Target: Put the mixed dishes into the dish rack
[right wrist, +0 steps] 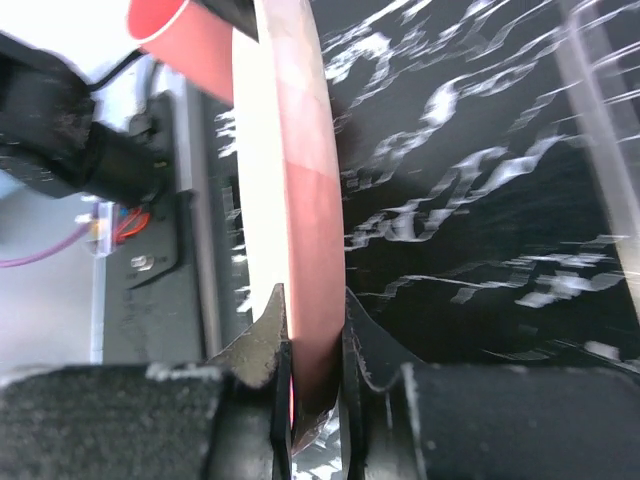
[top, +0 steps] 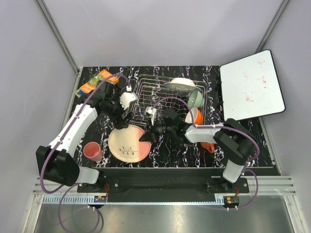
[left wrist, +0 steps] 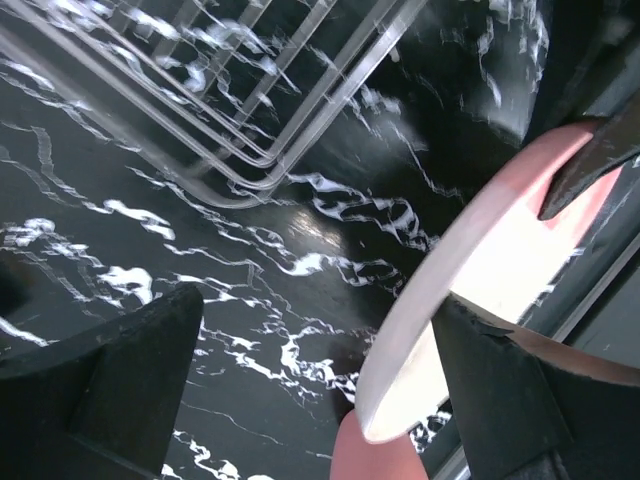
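Left pincer [left wrist: 318, 305]: open, jaws wide apart, well above the surface [top: 228, 141] just beyond the plate's far rim and just near of the rack's near left corner. In the left wrist view one finger [left wrist: 500, 400] stands in front of the plate's edge; I cannot tell whether it touches.
Right pincer [right wrist: 310, 350]: closed on the right rim of the pink-cream plate [top: 127, 143], one finger on each face of the rim, as the right wrist view shows.
Pink-cream plate: near of the rack, left of centre, its twig motif facing up in the top view. Whether the gripped edge is off the surface cannot be told.
Pink tumbler [top: 92, 151]: upright, mouth up, just left of the plate, at the near left.
Dish rack [top: 146, 94]: far centre of the surface; its left half holds nothing.
Rack, right half: a pale dish [top: 180, 85] tilted at the far side (bowl or plate, cannot tell), a pale green bowl [top: 196, 98] on edge just near of it, and an orange mug [top: 194, 115] nearest, partly hidden by the right arm.
Snack packet [top: 97, 81]: flat at the far left corner.
White board [top: 251, 85]: right of the rack, overhanging the surface's far right corner.
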`<state>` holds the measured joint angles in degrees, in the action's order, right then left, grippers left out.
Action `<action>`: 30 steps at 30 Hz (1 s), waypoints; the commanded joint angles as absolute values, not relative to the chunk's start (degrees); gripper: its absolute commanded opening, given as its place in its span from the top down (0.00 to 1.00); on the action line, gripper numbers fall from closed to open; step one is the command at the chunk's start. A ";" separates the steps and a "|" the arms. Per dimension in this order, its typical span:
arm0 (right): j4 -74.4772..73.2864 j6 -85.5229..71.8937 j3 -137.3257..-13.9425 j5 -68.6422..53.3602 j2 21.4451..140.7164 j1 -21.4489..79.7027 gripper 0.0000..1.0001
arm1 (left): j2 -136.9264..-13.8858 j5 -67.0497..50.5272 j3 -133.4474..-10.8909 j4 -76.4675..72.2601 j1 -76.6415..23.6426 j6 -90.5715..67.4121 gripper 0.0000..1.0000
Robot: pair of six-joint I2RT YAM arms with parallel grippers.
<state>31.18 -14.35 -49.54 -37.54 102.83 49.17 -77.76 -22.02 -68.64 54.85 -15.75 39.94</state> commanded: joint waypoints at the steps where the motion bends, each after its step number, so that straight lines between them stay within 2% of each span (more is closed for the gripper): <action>1: 22.34 -0.28 -48.08 -32.53 92.40 49.22 1.00 | -76.82 -28.28 -79.42 47.72 -8.10 33.77 0.01; 6: 10.67 7.90 -50.71 -24.81 83.07 49.13 1.00 | -79.54 -39.71 -86.04 47.55 3.05 24.97 0.01; 13: 0.44 19.58 -57.46 -15.66 69.71 49.13 1.00 | -81.65 -41.92 -84.90 47.02 3.96 20.83 0.01; 19: -7.82 28.10 -64.84 -6.95 67.15 49.04 1.00 | -82.62 -41.66 -81.92 45.88 3.96 20.13 0.01; 23: -8.79 34.88 -67.67 2.08 67.06 49.04 1.00 | -82.79 -41.31 -80.07 45.35 3.96 20.21 0.01; 30: -8.79 45.96 -69.17 9.49 68.03 46.32 1.00 | -83.14 -40.78 -77.43 45.35 3.96 20.83 0.01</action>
